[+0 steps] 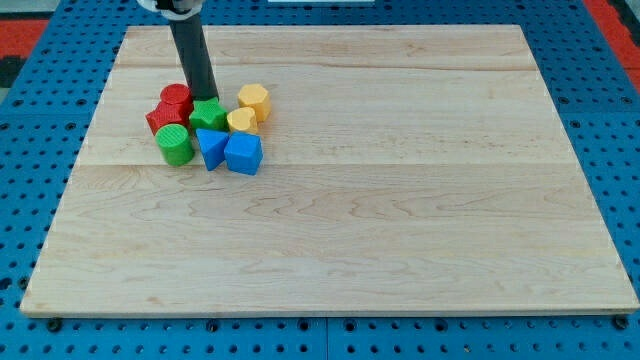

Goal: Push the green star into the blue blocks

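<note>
Resting my tip point(207, 99) at 12 o'clock of the green star point(208, 115), touching its far edge; no jaws, a bare rod holding nothing. Star abuts blue triangle point(210, 148) at 6 o'clock, blue cube point(243, 154) at 5: placement suits a downward push.

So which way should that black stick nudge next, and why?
Probably a short push toward the view's bottom. My tip sits at the top edge of the green star, and the blue triangle and blue cube lie just below it, apparently already touching.
</note>
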### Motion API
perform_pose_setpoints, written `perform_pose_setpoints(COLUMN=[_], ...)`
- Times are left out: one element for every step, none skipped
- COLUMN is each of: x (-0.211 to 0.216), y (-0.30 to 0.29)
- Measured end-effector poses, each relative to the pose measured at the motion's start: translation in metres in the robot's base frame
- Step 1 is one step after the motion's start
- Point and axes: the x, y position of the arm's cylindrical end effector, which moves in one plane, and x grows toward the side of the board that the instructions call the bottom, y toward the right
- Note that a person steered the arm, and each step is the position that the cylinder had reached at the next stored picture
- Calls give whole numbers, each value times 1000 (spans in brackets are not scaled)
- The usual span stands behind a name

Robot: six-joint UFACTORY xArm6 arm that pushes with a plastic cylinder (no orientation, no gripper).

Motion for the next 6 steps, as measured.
perform_pose_setpoints(x=[26,47,52,55,84,117], y=[-9,-9,-9,-2,-9,1])
